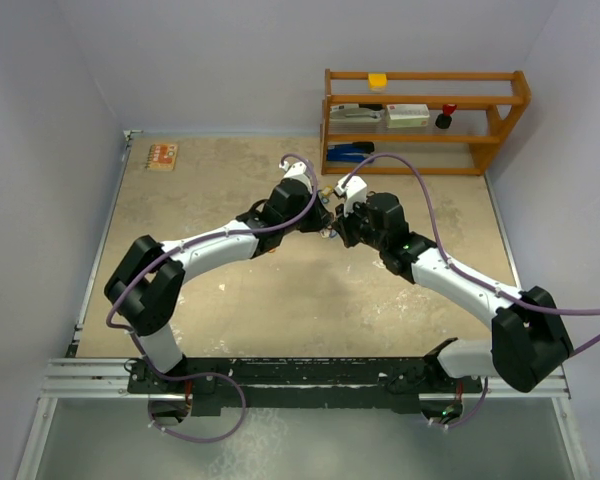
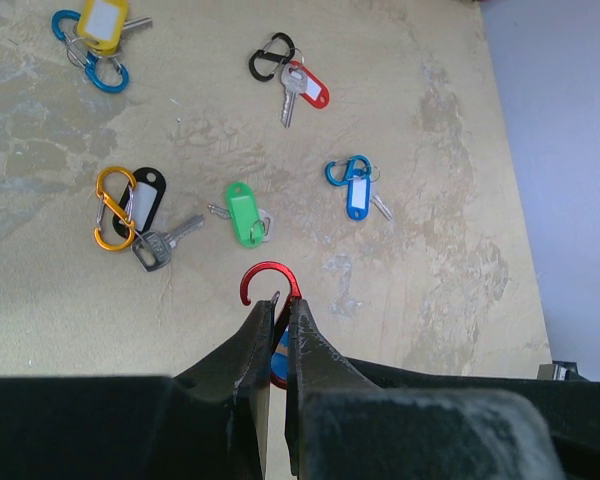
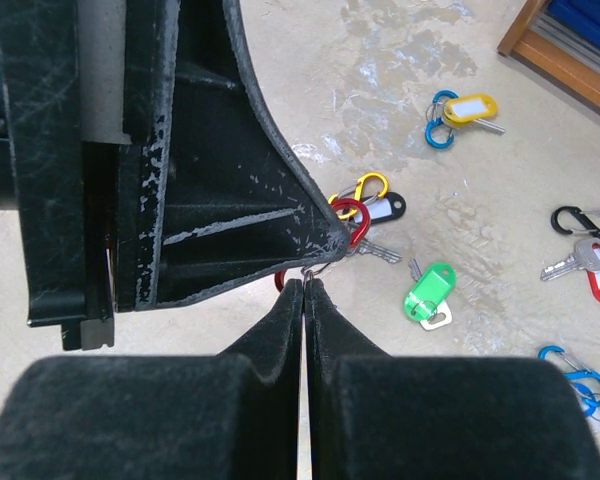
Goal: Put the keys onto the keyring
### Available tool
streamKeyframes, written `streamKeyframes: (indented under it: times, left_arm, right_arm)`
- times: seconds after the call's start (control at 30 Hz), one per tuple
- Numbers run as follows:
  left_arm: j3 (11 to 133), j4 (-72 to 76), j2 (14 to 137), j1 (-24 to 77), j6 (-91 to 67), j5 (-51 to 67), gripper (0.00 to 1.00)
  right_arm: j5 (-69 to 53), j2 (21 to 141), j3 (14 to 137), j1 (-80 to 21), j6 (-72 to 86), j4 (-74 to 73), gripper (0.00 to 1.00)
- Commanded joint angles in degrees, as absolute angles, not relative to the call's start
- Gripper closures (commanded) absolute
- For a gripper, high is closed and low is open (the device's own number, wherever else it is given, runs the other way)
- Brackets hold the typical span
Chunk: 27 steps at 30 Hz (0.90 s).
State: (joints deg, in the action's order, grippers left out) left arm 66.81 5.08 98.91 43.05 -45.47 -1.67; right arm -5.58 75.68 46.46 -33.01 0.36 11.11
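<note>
My left gripper [image 2: 280, 303] is shut on a red hook-shaped keyring clip [image 2: 270, 278], whose open curve sticks out past the fingertips. A bit of blue shows between the fingers lower down. My right gripper [image 3: 306, 284] is shut, pinching a small silver wire ring [image 3: 318, 268] right against the left gripper's fingertip [image 3: 325, 240], next to the red clip [image 3: 354, 218]. In the top view both grippers [image 1: 330, 226] meet tip to tip above mid-table. Keys lie on the table: a green-tagged one [image 2: 244, 213], a red-tagged one [image 2: 305, 88], a blue-tagged one [image 2: 356, 192].
More sets lie nearby: a yellow tag on a blue clip [image 2: 98, 28] and an orange clip with a black tag and key [image 2: 130, 210]. A wooden shelf [image 1: 425, 120] stands at the back right. A small orange item [image 1: 162, 156] sits at the back left.
</note>
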Motion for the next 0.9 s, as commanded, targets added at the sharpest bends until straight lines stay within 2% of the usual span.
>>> streamKeyframes:
  times: [0.0, 0.63, 0.7, 0.8, 0.87]
  left_arm:
    - [70.63, 9.67, 99.03, 43.58, -46.31, -1.57, 1.0]
    - [71.76, 9.32, 100.54, 43.44, -47.02, -2.5, 1.0]
    - [72.04, 8.7, 100.83, 43.36, -47.15, -2.94, 0.89]
    - [72.0, 8.15, 100.89, 43.27, -47.45, -3.95, 0.68]
    - [71.96, 7.79, 100.75, 43.15, -47.52, -4.47, 0.6]
  right_arm:
    - [-7.12, 74.01, 46.32, -33.75, -0.61, 11.65, 1.0]
    - [-6.65, 73.48, 46.49, -34.1, -0.76, 11.26, 1.0]
    - [-6.23, 73.43, 46.48, -34.1, -0.72, 11.1, 1.0]
    - [-5.86, 73.29, 46.44, -34.1, -0.73, 11.03, 1.0]
    - [-5.57, 73.38, 46.54, -34.1, -0.74, 10.9, 1.0]
